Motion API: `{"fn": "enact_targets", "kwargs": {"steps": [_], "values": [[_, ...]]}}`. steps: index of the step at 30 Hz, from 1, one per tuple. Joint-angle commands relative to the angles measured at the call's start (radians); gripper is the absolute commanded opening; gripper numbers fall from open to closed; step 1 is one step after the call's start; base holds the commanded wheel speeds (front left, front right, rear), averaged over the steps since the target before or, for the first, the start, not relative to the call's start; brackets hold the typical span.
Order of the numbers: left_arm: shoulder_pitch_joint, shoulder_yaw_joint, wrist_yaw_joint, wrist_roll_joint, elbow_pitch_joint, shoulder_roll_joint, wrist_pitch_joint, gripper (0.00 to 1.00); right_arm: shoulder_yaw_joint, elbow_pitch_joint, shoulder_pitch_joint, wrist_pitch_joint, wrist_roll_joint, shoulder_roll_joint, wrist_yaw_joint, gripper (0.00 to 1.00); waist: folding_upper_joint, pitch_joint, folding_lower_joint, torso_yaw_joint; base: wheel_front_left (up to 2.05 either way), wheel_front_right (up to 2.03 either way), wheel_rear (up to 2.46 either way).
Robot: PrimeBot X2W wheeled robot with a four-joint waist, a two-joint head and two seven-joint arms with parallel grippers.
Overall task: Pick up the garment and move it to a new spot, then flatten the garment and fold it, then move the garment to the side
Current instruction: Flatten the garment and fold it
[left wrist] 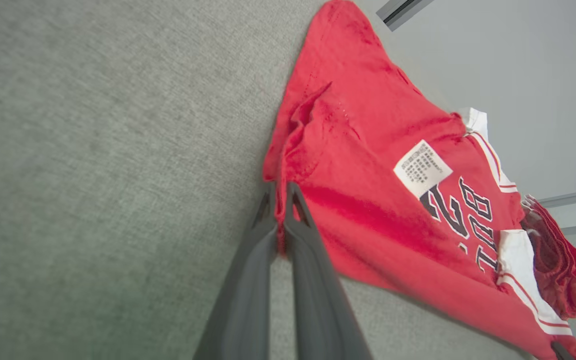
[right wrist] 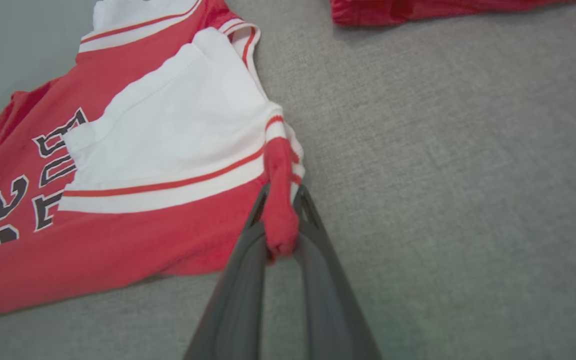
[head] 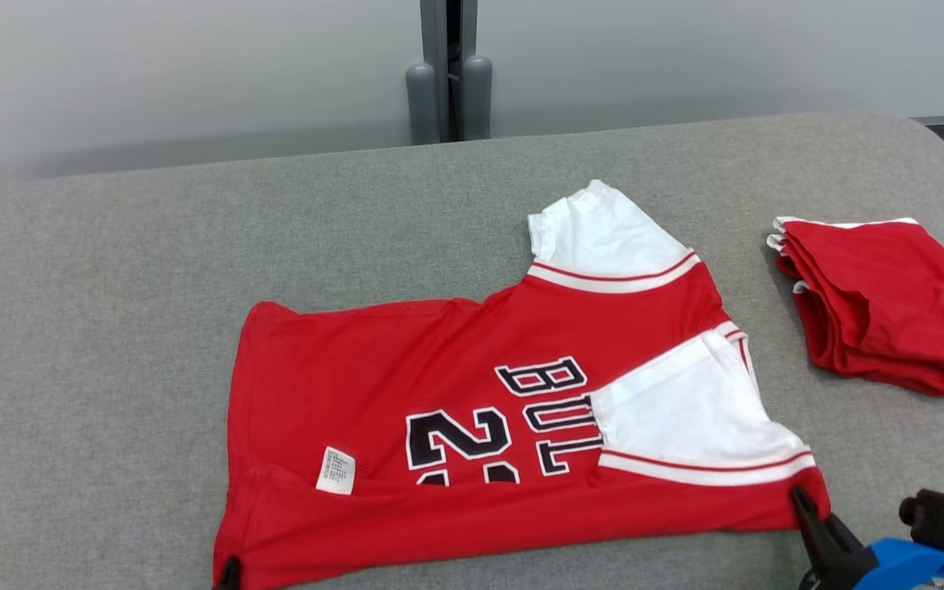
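A: Writing?
B: "BUL" and a "2" in black, white-edged, on the red jersey (head: 472,393). One white care tag (head: 336,469), print too small to read.
A: Relative to the grippers?
B: Flat on the grey padded table (head: 111,328). Left gripper (left wrist: 280,190) clamped on the hem corner, right gripper (right wrist: 284,192) clamped on the corner below a white sleeve.
A: Counts?
B: One jersey, two white sleeves, one folded red pile (head: 882,303) apart at right.

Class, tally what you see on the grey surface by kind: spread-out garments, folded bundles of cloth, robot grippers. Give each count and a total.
Spread-out garments: 1, the red and white jersey
Folded bundles of cloth: 1, the folded red bundle
Grippers: 2, the left gripper and the right gripper, each shut on the jersey's near edge
Total: 4
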Motion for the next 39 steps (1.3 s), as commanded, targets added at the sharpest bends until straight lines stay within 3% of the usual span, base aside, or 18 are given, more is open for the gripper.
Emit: {"fn": "enact_targets", "kwargs": {"steps": [1,2,3,4,5,6,10,15,19,24,30,39], "values": [[0.014,-0.004,0.012,0.013,0.004,0.015,0.000,0.00,-0.007,-0.019,0.040,0.007,0.011,-0.005,0.000,0.00,-0.0001,-0.001,0.0000,0.001,0.00,0.00,0.00],[0.022,-0.008,0.015,0.013,0.006,0.011,0.003,0.00,-0.007,-0.027,0.059,0.009,0.015,-0.005,0.000,0.00,-0.0001,-0.002,0.0000,0.000,0.00,0.00,0.00],[0.026,-0.011,0.013,0.012,0.007,0.010,0.006,0.00,-0.004,-0.034,0.072,0.007,0.013,-0.005,0.000,0.07,-0.0001,-0.003,0.0000,-0.001,0.00,0.00,0.00],[0.026,-0.016,0.008,0.015,0.006,0.014,0.008,0.00,-0.001,-0.041,0.083,0.003,0.013,-0.005,0.000,0.44,-0.0001,-0.004,0.0000,-0.004,0.00,0.00,0.00],[0.024,-0.023,0.002,0.018,0.004,0.019,0.012,0.40,-0.005,-0.042,0.090,-0.003,0.017,-0.006,0.000,1.00,-0.0001,-0.005,0.0000,-0.006,0.00,0.00,0.00],[0.020,-0.031,-0.005,0.019,0.001,0.022,0.019,1.00,-0.007,-0.044,0.096,-0.005,0.018,-0.005,0.000,1.00,-0.0001,-0.006,0.0000,-0.009,0.00,0.00,0.00],[-0.006,-0.029,-0.007,0.050,-0.028,0.072,0.035,1.00,0.002,-0.065,0.103,-0.021,0.030,-0.004,0.000,1.00,-0.0001,-0.007,0.0000,-0.020,0.00,0.00,0.00],[-0.100,-0.030,0.014,0.183,-0.107,0.214,0.070,1.00,-0.008,-0.132,0.075,-0.029,0.004,-0.004,0.000,1.00,-0.0001,-0.001,0.0000,-0.029,0.00,0.00,0.00],[-0.240,-0.027,0.022,0.277,-0.161,0.336,0.157,1.00,0.016,-0.216,0.027,-0.013,-0.013,-0.004,0.000,1.00,-0.0001,0.019,0.0000,-0.041,0.00,0.00,0.00],[-0.425,-0.052,-0.009,0.338,-0.125,0.431,0.300,1.00,0.066,-0.296,-0.059,0.021,-0.037,-0.004,0.000,1.00,-0.0001,0.070,0.0000,-0.069,0.00,0.00,0.00],[-0.578,-0.117,-0.037,0.367,0.001,0.412,0.414,1.00,0.127,-0.328,-0.149,0.041,-0.047,-0.004,0.000,1.00,-0.0001,0.155,0.0000,-0.100,0.00,0.00,0.00],[-0.691,-0.175,-0.065,0.384,0.163,0.349,0.465,1.00,0.172,-0.304,-0.210,0.026,-0.052,-0.004,0.000,1.00,-0.0001,0.221,0.0000,-0.117,0.00,0.00,0.00]]}}
